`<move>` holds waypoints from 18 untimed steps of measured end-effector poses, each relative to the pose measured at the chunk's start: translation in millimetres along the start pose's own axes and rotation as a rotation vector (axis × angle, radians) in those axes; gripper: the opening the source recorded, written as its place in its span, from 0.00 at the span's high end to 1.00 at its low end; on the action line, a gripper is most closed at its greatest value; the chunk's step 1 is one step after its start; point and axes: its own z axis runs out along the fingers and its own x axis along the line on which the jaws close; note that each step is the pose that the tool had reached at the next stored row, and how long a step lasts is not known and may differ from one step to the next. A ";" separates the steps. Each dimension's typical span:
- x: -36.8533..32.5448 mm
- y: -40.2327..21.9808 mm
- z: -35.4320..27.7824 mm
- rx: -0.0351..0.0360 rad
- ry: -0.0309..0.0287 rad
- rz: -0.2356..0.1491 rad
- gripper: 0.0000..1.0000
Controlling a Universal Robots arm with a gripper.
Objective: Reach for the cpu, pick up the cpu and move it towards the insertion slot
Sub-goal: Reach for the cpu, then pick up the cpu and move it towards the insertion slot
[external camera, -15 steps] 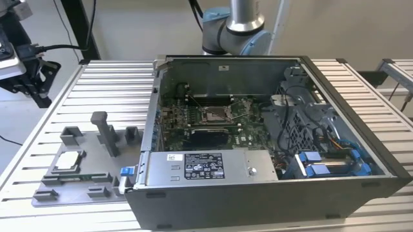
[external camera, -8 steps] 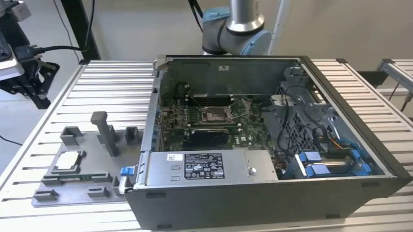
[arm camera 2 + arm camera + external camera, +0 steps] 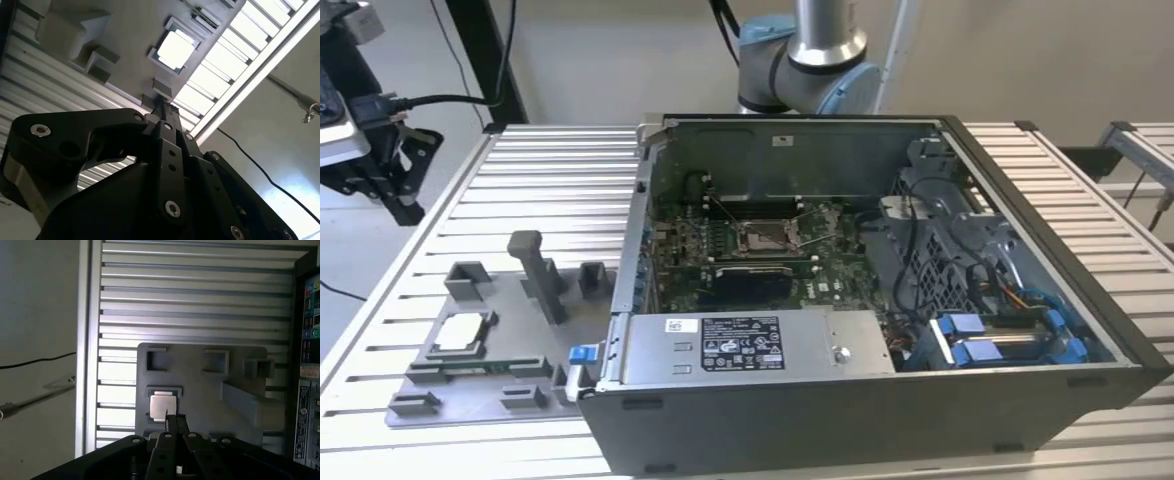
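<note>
The cpu (image 3: pixel 460 335) is a pale silver square lying flat in a recess of the grey fixture plate (image 3: pixel 480 390), at the exterior view's left of the computer case. It also appears in both wrist views, as the cpu (image 3: pixel 163 407) and the cpu (image 3: pixel 175 49). My gripper (image 3: pixel 400 200) hangs high above the table at the exterior view's far left, well apart from the chip. Its black fingers (image 3: pixel 172 421) are shut together with nothing between them, and in the first wrist view they point near the chip's edge. The insertion slot (image 3: pixel 767 236) is a silver-framed socket on the motherboard inside the case.
The open computer case (image 3: pixel 881 400) takes up the table's middle and the exterior view's right, with tall walls, cables and blue drive brackets. Upright grey blocks (image 3: pixel 534 270) rise from the fixture plate between the chip and the case. The ribbed metal table (image 3: pixel 547 190) stretches behind the fixture.
</note>
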 end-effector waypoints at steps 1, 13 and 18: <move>0.0 0.0 0.0 0.0000 -0.0001 0.000 1.00; 0.1 0.0 0.0 0.0000 0.0000 0.000 0.00; 0.2 0.0 0.0 0.0000 -0.0001 0.000 0.00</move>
